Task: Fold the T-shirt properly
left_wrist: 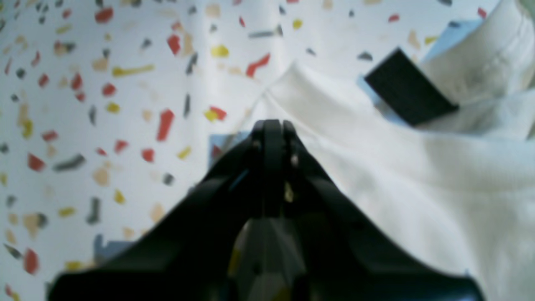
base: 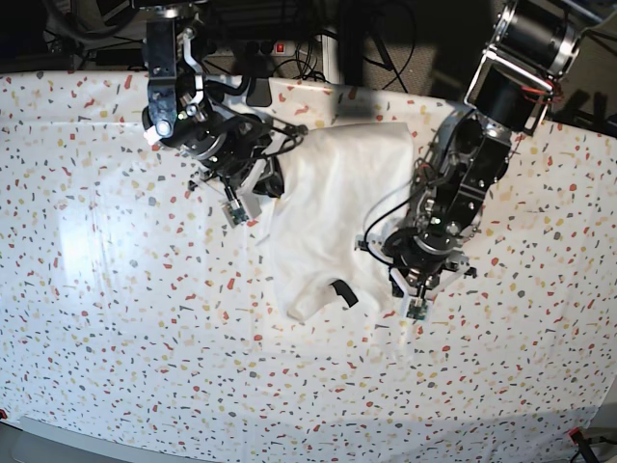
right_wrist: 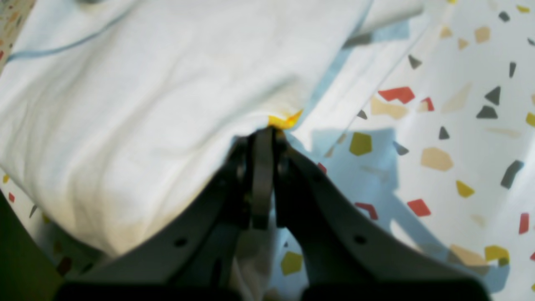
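Observation:
The white T-shirt point(base: 333, 193) lies bunched in the middle of the table, plain side up, with its black tag point(base: 343, 292) near the lower edge. My left gripper point(base: 413, 307) is at the shirt's lower right corner. In the left wrist view it point(left_wrist: 271, 123) is shut, pinching the edge of the T-shirt point(left_wrist: 418, 188), with the tag point(left_wrist: 407, 88) just beyond. My right gripper point(base: 273, 188) is at the shirt's upper left side. In the right wrist view it point(right_wrist: 263, 131) is shut on a fold of the T-shirt point(right_wrist: 125, 104), where a scrap of yellow print shows.
The speckled terrazzo tablecloth point(base: 145, 318) covers the whole table around the shirt. Cables and dark equipment point(base: 289, 43) crowd the back edge behind both arm bases. The table's front edge runs along the bottom of the base view.

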Available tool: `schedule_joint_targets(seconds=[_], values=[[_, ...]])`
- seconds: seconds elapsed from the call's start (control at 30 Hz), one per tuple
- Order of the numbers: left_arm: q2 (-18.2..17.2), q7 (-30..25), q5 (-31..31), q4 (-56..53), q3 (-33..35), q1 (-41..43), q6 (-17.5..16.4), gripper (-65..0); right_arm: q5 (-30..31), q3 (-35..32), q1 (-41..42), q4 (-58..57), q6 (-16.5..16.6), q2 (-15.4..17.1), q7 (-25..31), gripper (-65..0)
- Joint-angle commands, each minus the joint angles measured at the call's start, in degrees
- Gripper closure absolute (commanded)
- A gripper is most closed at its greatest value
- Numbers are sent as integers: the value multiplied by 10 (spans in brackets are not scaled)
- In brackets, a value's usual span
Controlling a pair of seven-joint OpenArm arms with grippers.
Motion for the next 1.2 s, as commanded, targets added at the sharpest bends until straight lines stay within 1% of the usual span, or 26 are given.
schedule_joint_targets(seconds=[0.0,0.13,0.23,0.37,0.5,0.6,0.63,0.7,0.73,0.83,0.93,1.0,1.07,1.17], values=[[0,-9,0,9,-2,-24,1,0,11,5,7,17,5,0,13,0],[-2,9,-15,10,-2,-37,1,0,12,28,7,42,5,0,5,0],[-4,22,-15,21,-2,-34,1,0,12,56,3,70,5,0,-4,0],[-9,65,-15,59,-2,-32,1,0,19,110,-12,107,5,0,-5,0],[-44,71,-16,134,-2,-6,1,0,41,159,-42,143,5,0,-6,0],[-76,71,-15,204,-2,41,2,0,51,200,-67,167,5,0,-10,0],[-89,70,-16,227,-2,61,7,0,51,212,-74,174,5,0,-12,0],[-119,68,-16,275,-2,104,35,0,63,233,-90,188,5,0,-23,0],[-135,69,-15,299,-2,126,51,0,80,243,-99,194,5,0,-33,0],[-182,69,-1,373,-2,194,81,0,144,272,-125,217,5,0,-75,0],[-222,75,24,441,-3,261,118,0,189,297,-157,244,5,0,-123,0],[-244,77,43,477,-3,306,145,0,209,311,-185,263,5,0,-141,0],[-260,80,57,505,-3,349,164,0,225,322,-217,278,5,0,-142,0],[-267,81,83,530,-3,413,178,0,256,334,-272,289,5,-1,-142,0]])
